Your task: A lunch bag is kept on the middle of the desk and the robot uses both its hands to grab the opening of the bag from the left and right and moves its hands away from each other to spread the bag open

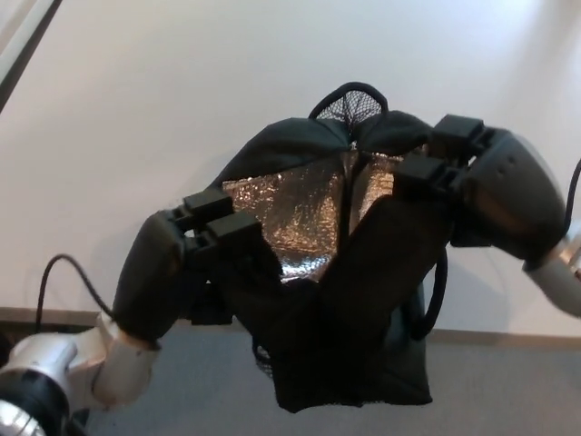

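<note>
While held up over the white table's [136, 109] near edge, black lunch bag [354, 336] spread wide at the mouth, silver foil lining [290, 213] exposed between both grips. Left hand [177, 268] low at picture left, fingers [222, 227] clamped on the bag's left rim. Right hand [495, 186] higher at picture right, fingers [436, 159] clamped on the right rim. Mesh pocket [349, 107] peeking at the top; carry strap [438, 300] dangling below the right grip.

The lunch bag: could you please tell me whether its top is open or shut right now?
Open. The lunch bag shows its silver lining between the left robot hand and right robot hand.
</note>
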Tool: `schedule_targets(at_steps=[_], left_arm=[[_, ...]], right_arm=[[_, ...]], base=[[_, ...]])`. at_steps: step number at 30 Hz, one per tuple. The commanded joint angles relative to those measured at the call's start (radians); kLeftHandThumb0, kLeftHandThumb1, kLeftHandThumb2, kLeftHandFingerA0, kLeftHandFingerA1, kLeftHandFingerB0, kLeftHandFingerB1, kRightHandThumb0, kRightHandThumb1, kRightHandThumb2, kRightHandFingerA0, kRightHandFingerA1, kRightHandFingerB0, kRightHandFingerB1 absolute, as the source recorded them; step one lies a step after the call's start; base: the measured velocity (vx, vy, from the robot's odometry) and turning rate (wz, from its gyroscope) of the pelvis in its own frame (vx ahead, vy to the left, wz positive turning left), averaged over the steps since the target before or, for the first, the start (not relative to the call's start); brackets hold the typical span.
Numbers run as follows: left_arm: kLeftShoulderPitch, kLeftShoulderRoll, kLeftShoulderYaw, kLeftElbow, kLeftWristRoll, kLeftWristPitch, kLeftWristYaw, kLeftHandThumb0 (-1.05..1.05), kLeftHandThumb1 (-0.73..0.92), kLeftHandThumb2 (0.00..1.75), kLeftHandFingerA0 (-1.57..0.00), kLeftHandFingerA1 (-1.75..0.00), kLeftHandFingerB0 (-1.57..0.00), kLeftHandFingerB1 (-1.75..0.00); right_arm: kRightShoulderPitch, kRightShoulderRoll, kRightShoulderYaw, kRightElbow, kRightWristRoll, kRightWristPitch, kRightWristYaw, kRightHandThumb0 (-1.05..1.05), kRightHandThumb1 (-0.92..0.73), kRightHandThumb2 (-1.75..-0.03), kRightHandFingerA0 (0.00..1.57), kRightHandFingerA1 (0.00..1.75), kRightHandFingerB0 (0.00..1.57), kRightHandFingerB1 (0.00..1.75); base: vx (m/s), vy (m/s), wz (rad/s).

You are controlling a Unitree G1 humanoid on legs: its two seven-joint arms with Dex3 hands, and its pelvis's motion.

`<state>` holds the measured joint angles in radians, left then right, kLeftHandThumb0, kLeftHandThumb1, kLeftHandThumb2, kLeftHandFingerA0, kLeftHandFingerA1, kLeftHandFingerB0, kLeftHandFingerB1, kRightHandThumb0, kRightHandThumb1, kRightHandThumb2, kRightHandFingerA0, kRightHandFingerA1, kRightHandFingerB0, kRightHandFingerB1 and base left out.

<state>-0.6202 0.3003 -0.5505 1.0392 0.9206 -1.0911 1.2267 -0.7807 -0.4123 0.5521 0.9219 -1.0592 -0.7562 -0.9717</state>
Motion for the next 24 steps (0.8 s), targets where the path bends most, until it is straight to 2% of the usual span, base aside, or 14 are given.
schedule_targets(at_steps=[1,13,14,24], left_arm=[[0.144,0.003,0.16,0.02,-0.29,-0.09,-0.154,-0.21,0.52,1.17,-0.86,-1.6,-0.81,-1.41],[0.184,-0.024,0.25,-0.043,-0.314,-0.085,-0.275,-0.13,0.52,1.14,-0.88,-1.57,-0.86,-1.37],[0.184,-0.029,0.259,-0.047,-0.32,-0.085,-0.287,-0.18,0.51,1.15,-0.87,-1.57,-0.83,-1.38],[0.208,-0.063,0.319,-0.075,-0.33,-0.077,-0.368,-0.19,0.51,1.16,-0.88,-1.56,-0.85,-1.36]], right_arm=[[0.113,0.055,-0.051,0.135,0.074,0.064,-0.209,-0.22,-0.58,-0.56,0.78,1.67,0.67,1.55],[0.106,0.084,-0.057,0.187,0.069,0.054,-0.25,-0.22,-0.57,-0.56,0.79,1.67,0.68,1.57],[0.094,0.08,-0.055,0.194,0.064,0.056,-0.256,-0.23,-0.57,-0.56,0.8,1.65,0.69,1.55],[0.067,0.079,-0.052,0.219,0.065,0.065,-0.264,-0.27,-0.58,-0.58,0.81,1.65,0.7,1.54]], base=[[0.0,0.0,0.0],[0.0,0.0,0.0],[0.0,0.0,0.0],[0.0,0.0,0.0]])
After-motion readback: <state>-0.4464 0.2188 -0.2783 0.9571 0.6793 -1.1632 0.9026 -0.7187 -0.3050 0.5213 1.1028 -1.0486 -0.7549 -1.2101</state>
